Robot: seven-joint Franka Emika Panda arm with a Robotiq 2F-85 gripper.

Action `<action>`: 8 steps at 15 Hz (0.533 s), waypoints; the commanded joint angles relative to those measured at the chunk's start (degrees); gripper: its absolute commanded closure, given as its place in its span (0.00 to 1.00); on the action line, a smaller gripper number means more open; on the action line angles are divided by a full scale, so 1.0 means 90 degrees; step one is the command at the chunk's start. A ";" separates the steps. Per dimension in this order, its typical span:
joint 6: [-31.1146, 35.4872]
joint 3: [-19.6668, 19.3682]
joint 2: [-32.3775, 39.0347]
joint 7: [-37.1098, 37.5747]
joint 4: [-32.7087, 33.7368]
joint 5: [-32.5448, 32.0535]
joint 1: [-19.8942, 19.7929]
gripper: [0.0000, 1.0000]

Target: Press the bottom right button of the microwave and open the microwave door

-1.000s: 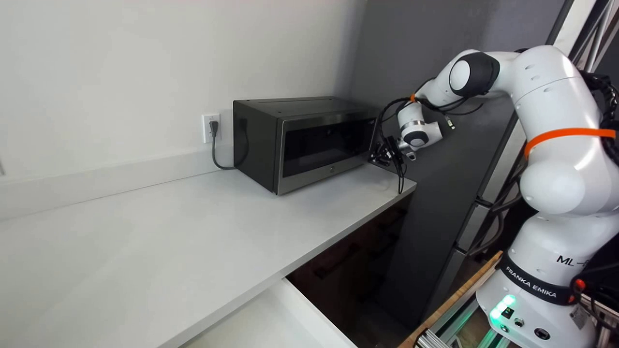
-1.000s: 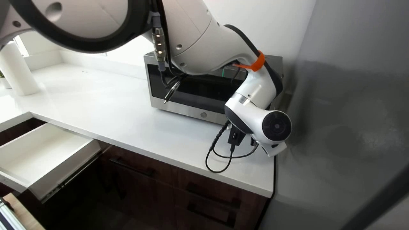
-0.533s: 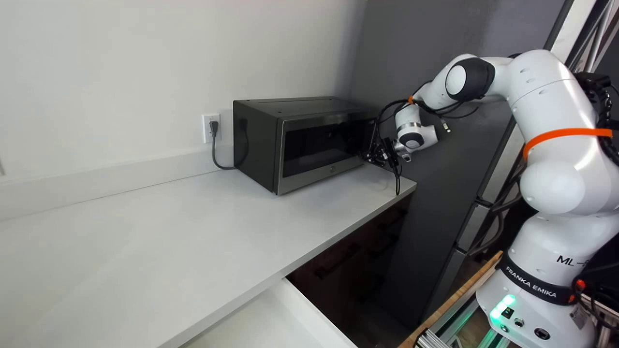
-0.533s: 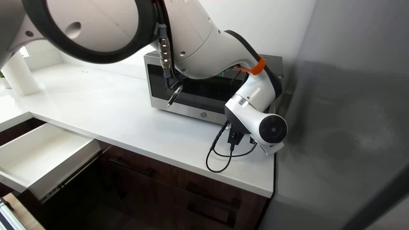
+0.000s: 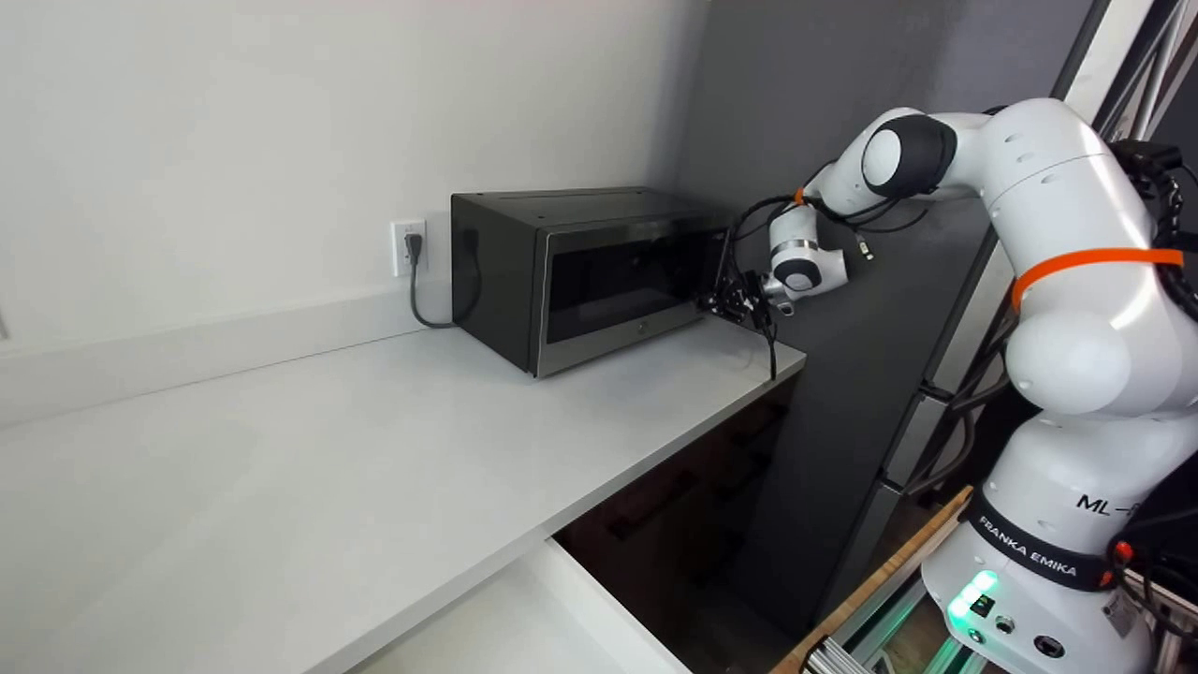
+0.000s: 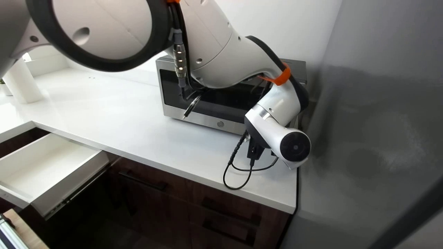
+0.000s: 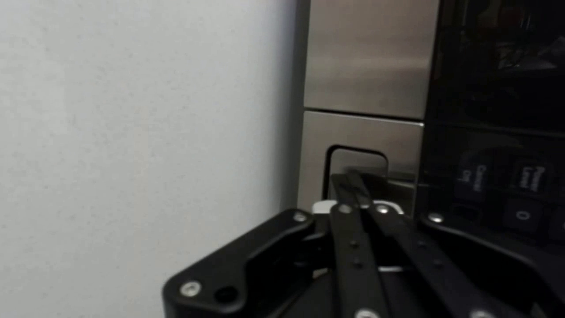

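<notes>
The dark grey microwave (image 5: 501, 281) stands on the white counter and also shows in an exterior view (image 6: 193, 119), partly behind the arm. Its door (image 5: 608, 285) looks closed in both exterior views. In the wrist view, the silver rounded button (image 7: 357, 159) sits at the bottom corner of the control panel (image 7: 490, 176), beside the door's metal strip (image 7: 371, 57). My gripper (image 7: 347, 176) is shut, its fingers together with nothing between them. The fingertips are over the button and hide its lower part; I cannot tell whether they touch it. In an exterior view the gripper (image 5: 709, 304) is at the microwave's right end.
The counter (image 5: 374, 468) runs under the microwave. A tall grey panel (image 6: 363, 138) stands close on the right. An open white drawer (image 6: 52, 162) juts out below the counter. Cables (image 6: 238, 173) hang from the wrist. A power cord (image 5: 415, 290) runs to the wall outlet.
My gripper has moved a little toward the microwave's right end and the arm has lowered slightly. The microwave and its door have not visibly moved.
</notes>
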 commanded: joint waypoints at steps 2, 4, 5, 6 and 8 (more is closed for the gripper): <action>-0.0949 0.0087 0.0231 -0.0649 0.0288 0.0730 -0.0134 1.00; -0.1391 0.0044 0.0264 -0.0695 0.0241 0.0672 -0.0162 1.00; -0.1595 0.0030 0.0284 -0.0746 0.0233 0.0665 -0.0192 1.00; -0.1767 0.0014 0.0297 -0.0786 0.0219 0.0647 -0.0206 1.00; -0.2027 -0.0037 0.0336 -0.0848 0.0211 0.0603 -0.0199 1.00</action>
